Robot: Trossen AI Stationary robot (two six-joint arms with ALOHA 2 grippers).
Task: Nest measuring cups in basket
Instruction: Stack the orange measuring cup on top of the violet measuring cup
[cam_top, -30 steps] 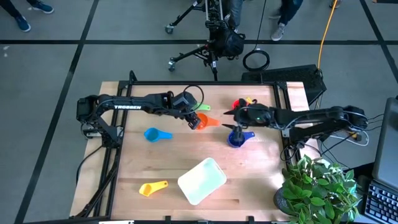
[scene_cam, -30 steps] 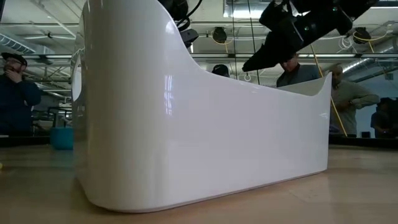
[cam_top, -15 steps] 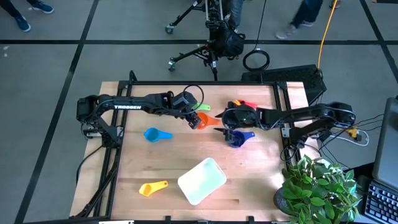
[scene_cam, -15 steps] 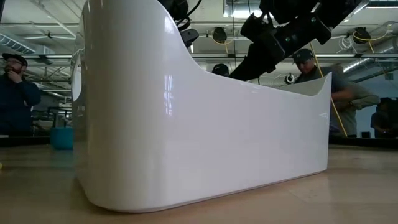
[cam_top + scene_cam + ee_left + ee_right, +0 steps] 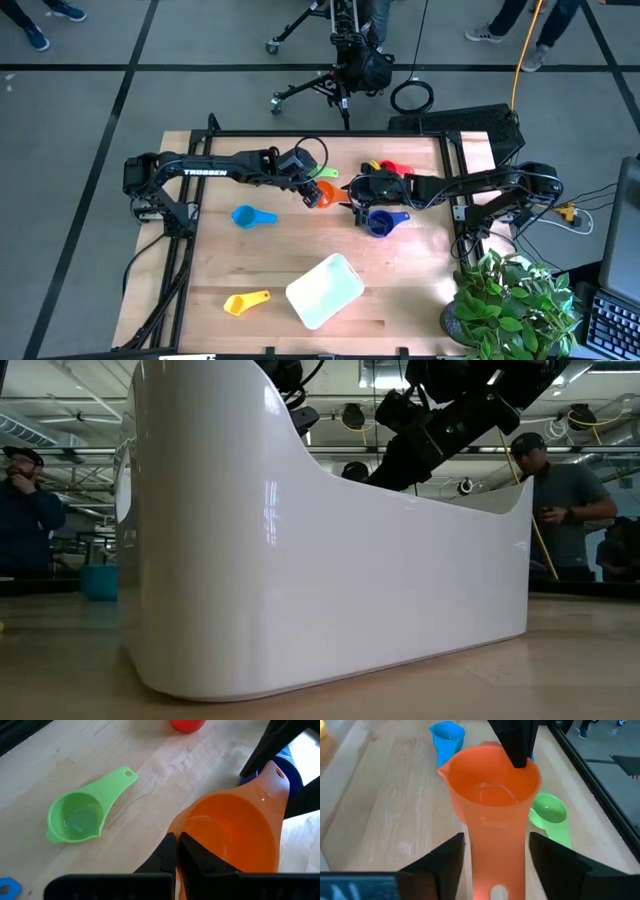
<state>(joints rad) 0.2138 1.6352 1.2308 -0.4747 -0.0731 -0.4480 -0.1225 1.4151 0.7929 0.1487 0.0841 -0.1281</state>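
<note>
Near the middle of the table's far half, the left gripper point(image 5: 314, 192) holds the orange measuring cup point(image 5: 324, 194) by its rim, fingers point(image 5: 167, 851) pinched narrow on the cup wall, as the left wrist view shows. Right gripper point(image 5: 352, 197) sits just beside it on the right, its two fingers point(image 5: 445, 857) spread wide to either side of the orange cup's flat handle point(image 5: 494, 855); in the right wrist view the handle lies between them with gaps showing on both sides, so no contact there. Green measuring cup point(image 5: 77, 817) rests upright on the table just beyond the orange one, toward the far edge, handle free. Red measuring cup point(image 5: 392, 168) lies near the far edge, right of centre. Dark blue measuring cup point(image 5: 380, 221) stands on the table just right of the right gripper. One light blue measuring cup point(image 5: 251, 215) sits left of centre, well apart from the grippers. Yellow measuring cup point(image 5: 244, 301) lies near the front-left corner. White basket point(image 5: 325, 290) stands near the middle of the front edge, turned at an angle, with no cups inside visible from above. Low view is mostly filled by the basket's wall point(image 5: 300, 560); people stand in the room beyond the table.
</note>
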